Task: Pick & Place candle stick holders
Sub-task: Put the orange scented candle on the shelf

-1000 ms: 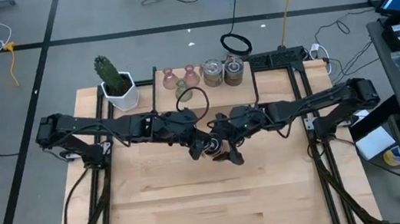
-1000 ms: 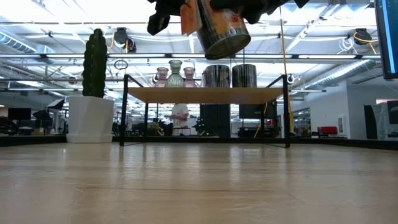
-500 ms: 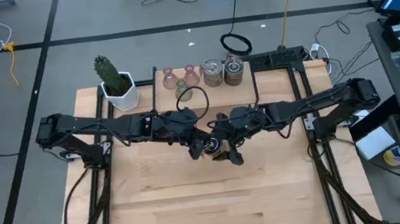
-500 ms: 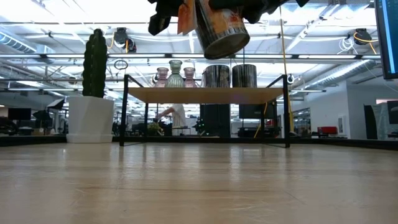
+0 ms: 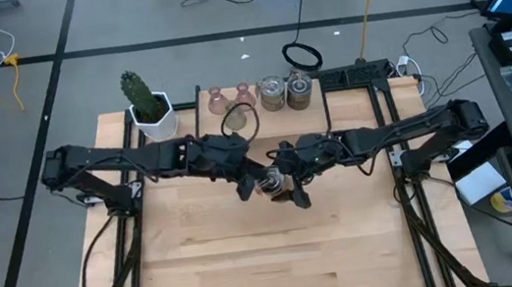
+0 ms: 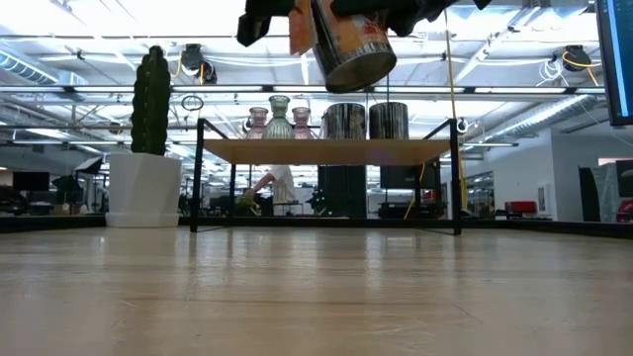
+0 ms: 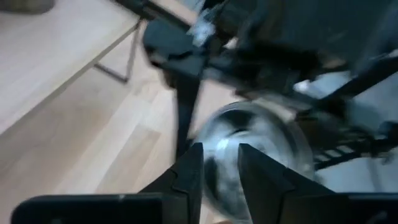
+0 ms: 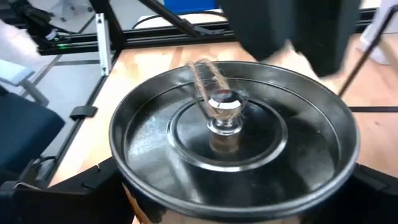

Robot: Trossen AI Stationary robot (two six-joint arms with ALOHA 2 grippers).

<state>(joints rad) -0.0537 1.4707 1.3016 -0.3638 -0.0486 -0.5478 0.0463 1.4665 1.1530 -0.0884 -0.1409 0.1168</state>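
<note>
The orange-copper candle stick holder (image 6: 352,44) hangs high above the table's middle (image 5: 279,182). Its silvery round top with a small central knob (image 8: 224,109) fills the right wrist view. My right gripper (image 8: 233,186) is shut on it. My left gripper (image 7: 219,165) faces it from the table's left, open, with the blurred top (image 7: 255,140) just beyond its fingertips; I cannot tell whether they touch it. Two pinkish (image 5: 216,97), one olive-green (image 6: 278,117) and two silvery-grey holders (image 5: 286,91) stand on the shelf at the far edge. My right gripper pinches the holder's round body just under the rim, one finger (image 8: 81,193) on each side, across its full width. The fingers come from the table's right, slanting slightly down. The holder is lifted clear, tilted, its base (image 6: 364,69) lowest.
A white pot with a green cactus (image 5: 151,113) stands at the far left corner beside the shelf (image 6: 326,150). The wooden tabletop (image 5: 271,260) stretches bare toward the near edge. Black frame rails (image 5: 129,230) run along both sides.
My left arm has hardly moved. The holder has stayed in the same spot, high above the table and tilted as before.
</note>
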